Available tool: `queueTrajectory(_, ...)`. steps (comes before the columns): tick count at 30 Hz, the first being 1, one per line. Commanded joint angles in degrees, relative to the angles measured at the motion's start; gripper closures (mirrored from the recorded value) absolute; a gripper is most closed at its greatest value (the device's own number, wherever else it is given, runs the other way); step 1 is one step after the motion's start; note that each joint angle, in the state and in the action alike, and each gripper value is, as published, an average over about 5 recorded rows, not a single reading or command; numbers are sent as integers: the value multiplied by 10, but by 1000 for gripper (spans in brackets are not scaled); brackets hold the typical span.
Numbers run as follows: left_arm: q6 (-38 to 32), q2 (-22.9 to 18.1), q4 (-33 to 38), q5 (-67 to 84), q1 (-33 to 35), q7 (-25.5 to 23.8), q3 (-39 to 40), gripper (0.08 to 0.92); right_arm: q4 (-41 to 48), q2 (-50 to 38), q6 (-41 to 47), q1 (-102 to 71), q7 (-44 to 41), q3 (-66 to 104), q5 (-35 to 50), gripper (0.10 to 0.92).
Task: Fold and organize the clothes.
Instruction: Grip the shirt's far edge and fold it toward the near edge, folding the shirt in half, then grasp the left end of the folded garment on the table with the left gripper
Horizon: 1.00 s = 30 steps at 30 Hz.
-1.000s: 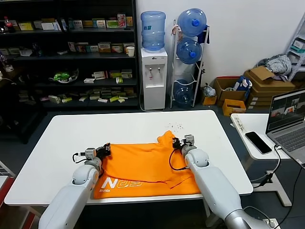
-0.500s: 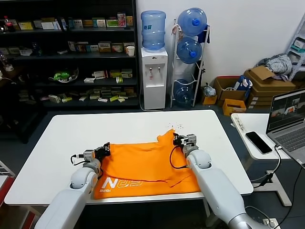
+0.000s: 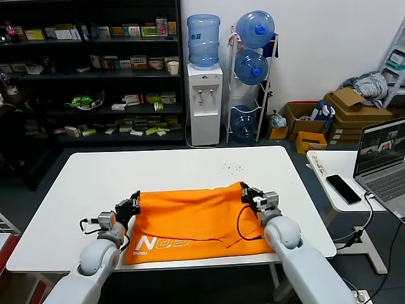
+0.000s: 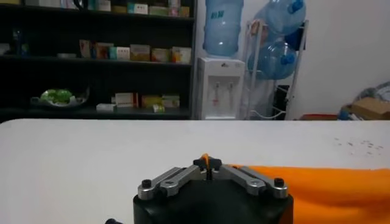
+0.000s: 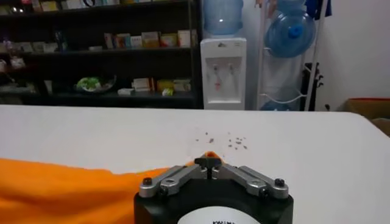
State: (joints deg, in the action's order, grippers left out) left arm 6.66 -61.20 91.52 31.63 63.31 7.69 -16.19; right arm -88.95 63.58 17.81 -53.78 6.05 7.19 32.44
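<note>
The orange T-shirt (image 3: 196, 218) lies folded on the white table (image 3: 82, 183), with white lettering along its near edge. My left gripper (image 3: 135, 199) is shut on the shirt's far left corner; a tip of orange cloth shows between its jaws in the left wrist view (image 4: 206, 161). My right gripper (image 3: 244, 189) is shut on the shirt's far right corner, with orange cloth pinched at its tips in the right wrist view (image 5: 209, 157). Both grippers hold the far edge low over the table. The shirt spreads beside each gripper (image 4: 329, 189) (image 5: 61, 189).
A small side table at the right carries a phone (image 3: 342, 188) and an open laptop (image 3: 383, 164). Small dark specks (image 3: 233, 168) lie on the table beyond the shirt. Shelves, a water dispenser (image 3: 204, 95) and cardboard boxes stand behind the table.
My right gripper has moved right and toward me, pulling the raised corner down so the far edge lies flat. My left gripper has shifted slightly left and nearer.
</note>
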Motion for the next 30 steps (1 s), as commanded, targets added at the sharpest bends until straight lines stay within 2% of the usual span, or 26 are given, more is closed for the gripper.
queueTrajectory(1, -4, 18, 153, -20, 175, 15, -55, 902, -200, -84, 45, -186, 44, 50, 18, 901)
queueTrajectory(8, 1, 14, 164, -31, 228, 2, -71, 899, -256, -105, 66, -264, 54, 87, 11, 901)
queueTrajectory(11, 8, 15, 173, -30, 245, -5, -78, 856, -272, -109, 75, -280, 59, 102, 13, 860)
queueTrajectory(18, 17, 3, 160, -31, 247, -6, -89, 661, -300, -109, 68, -312, 60, 153, 6, 663)
queueTrajectory(26, 18, -33, 78, -23, 194, -17, -81, 427, -316, -87, 55, -340, 57, 195, -6, 429)
queueTrajectory(30, 24, -44, 63, -19, 183, -12, -68, 314, -315, -78, 53, -341, 58, 196, -10, 316)
